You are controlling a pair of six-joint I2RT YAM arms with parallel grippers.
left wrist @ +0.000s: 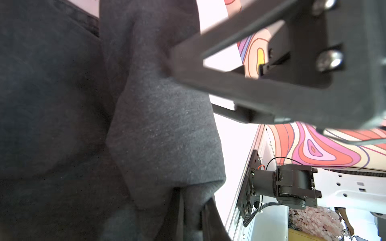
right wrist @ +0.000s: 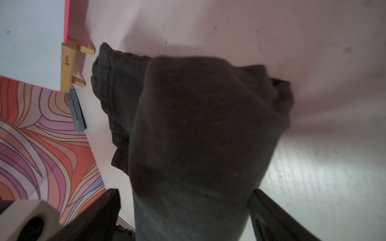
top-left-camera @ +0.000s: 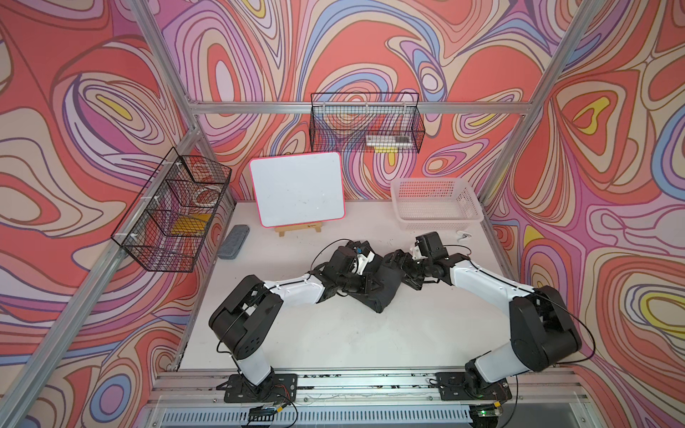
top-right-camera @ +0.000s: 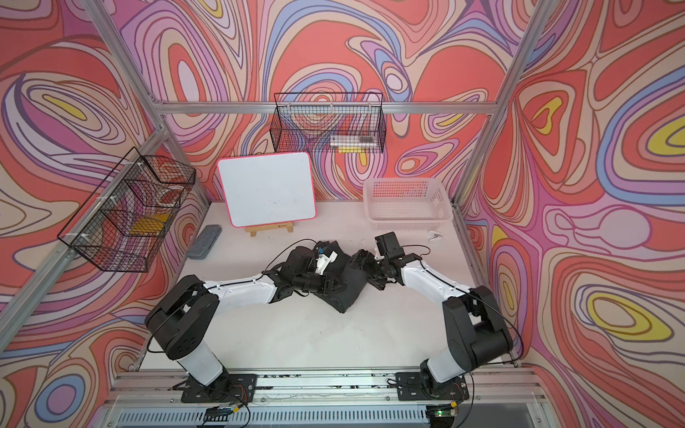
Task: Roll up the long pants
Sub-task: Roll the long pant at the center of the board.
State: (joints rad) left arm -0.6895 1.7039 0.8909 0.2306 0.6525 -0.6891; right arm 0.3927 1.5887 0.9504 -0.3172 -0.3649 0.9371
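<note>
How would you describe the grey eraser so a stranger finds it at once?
Find the whiteboard on its wooden easel at the back of the table. Beside its lower corner, toward the side wire basket, lies the eraser: the only flat, grey, oblong block.

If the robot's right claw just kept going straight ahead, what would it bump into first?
The long pants. The right gripper is open, its jaws either side of the dark roll, so it would likely push into the cloth at once.

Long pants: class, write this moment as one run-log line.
long pants: rolled bundle on table, stitched edge protruding | left gripper: shut on pants fold | right gripper: open, jaws straddling roll
</note>
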